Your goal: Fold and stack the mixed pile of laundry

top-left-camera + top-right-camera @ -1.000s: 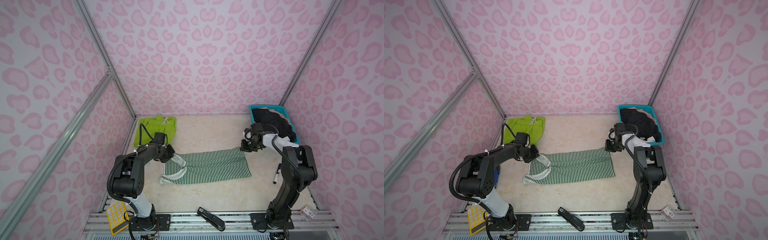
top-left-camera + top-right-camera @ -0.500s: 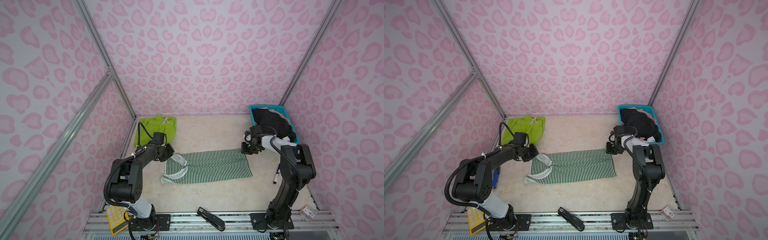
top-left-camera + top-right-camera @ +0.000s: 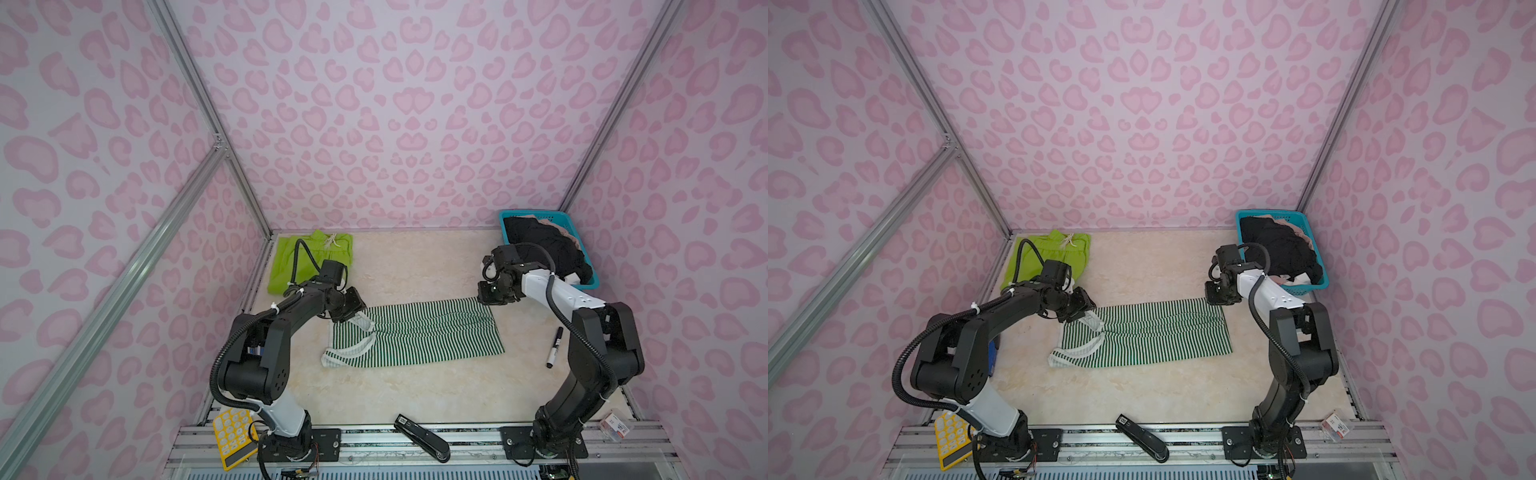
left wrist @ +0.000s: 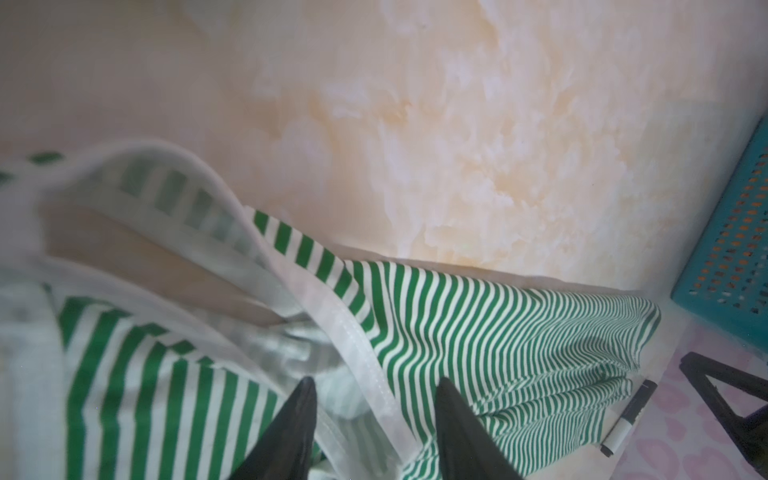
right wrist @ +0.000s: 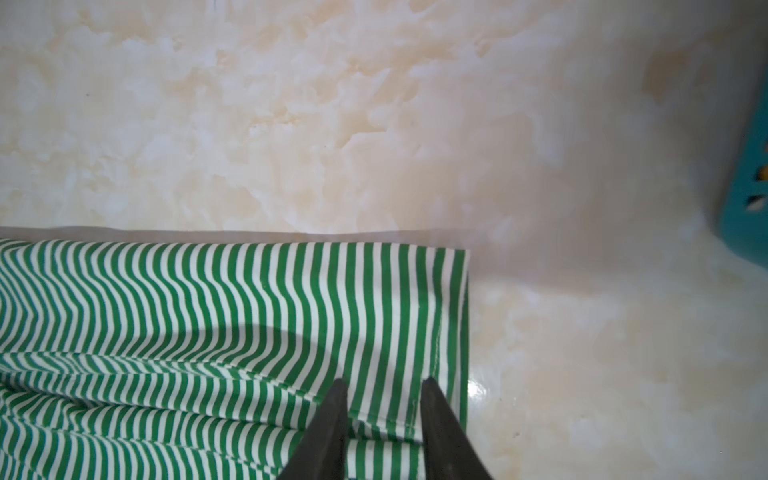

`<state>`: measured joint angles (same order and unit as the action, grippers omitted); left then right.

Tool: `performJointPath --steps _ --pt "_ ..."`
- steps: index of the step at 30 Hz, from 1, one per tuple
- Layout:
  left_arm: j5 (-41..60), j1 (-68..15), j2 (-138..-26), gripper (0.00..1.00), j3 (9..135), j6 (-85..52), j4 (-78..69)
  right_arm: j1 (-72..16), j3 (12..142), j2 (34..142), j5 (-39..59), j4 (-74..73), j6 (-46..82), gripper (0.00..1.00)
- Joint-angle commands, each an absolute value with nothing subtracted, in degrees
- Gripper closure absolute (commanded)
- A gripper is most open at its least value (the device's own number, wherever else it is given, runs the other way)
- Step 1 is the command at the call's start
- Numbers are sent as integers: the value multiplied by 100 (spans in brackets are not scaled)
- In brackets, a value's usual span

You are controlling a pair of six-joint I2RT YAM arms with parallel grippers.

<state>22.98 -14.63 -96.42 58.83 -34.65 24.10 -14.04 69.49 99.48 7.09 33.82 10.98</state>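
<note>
Wrist views show left pincer (image 4: 376, 390) and right pincer (image 5: 384, 386) parted over green-and-white striped fabric top (image 5: 232, 316); best lift straight, avoiding snags.

The green-and-white striped top (image 3: 428, 332) lies flat across the middle, folded into a long band running from nine o'clock to three o'clock. Its white-edged straps (image 3: 353, 353) sit loose and rumpled at the nine o'clock end. The lime-green shorts (image 3: 282, 266) lie spread flat at about eleven o'clock, white drawstring showing. At about two o'clock the black clothes (image 3: 540, 241) are heaped in the teal basket (image 3: 557, 214), with beige-pink cloth (image 3: 565, 228) peeking out behind.
</note>
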Motion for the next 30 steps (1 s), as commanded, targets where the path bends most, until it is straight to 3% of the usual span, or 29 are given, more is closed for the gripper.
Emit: performJointPath --steps 1,30 --pt "2200 -1547 -9800 52 5864 -3744 2457 -1503 6911 10083 976 3256 1249 69" --pt "1738 -1431 -10560 76 6363 -4165 2265 -1789 6566 10389 1038 2937 1344 70"
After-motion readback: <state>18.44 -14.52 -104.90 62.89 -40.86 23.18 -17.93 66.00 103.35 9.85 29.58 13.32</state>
